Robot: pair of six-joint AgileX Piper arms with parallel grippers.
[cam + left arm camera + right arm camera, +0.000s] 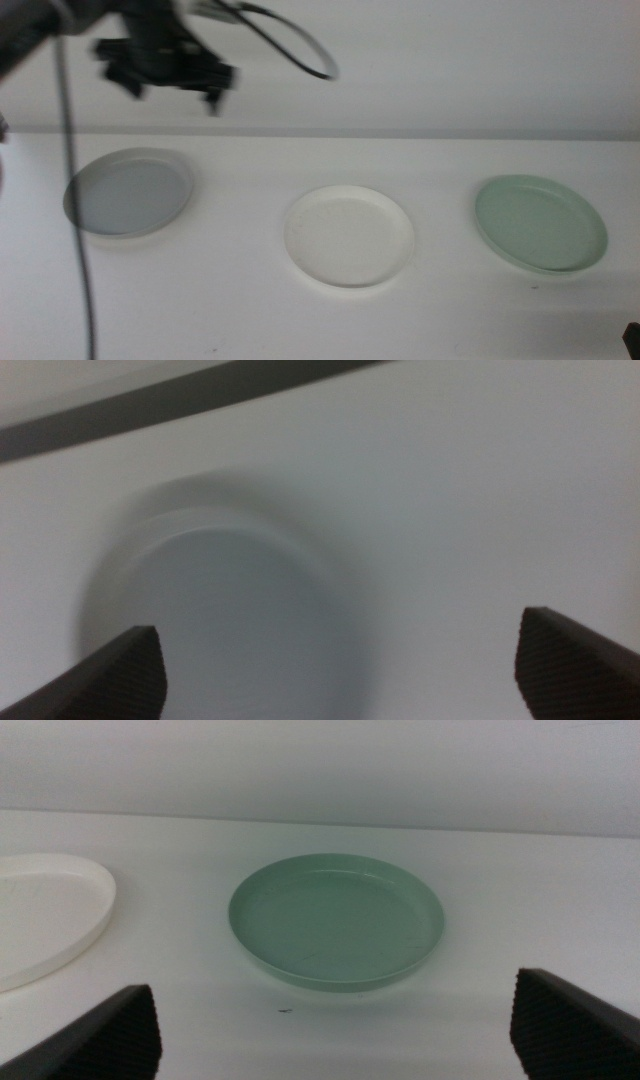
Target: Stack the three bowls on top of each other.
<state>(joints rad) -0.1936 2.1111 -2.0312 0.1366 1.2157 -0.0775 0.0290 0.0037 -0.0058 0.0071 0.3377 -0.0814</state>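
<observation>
Guessing these bowls are light, stiff, slick plastic, so pinch a low rim: grey bowl [128,192] toward the table's left edge, white bowl [349,235] mid-table, green bowl [541,222] toward the right edge. Left gripper [170,68] hovers spread wide above the grey one near the far edge; right gripper [335,1025], also spread, waits at the near edge facing the green.

Setting: robot test bench, lab-type. Evidence: bare white table [330,320] backed by plain white wall [450,60] at 12 o'clock; black robot arm [165,55] with loose cable [75,200] at 10 o'clock; no household fittings discernible; three plain bowls as sole props.
</observation>
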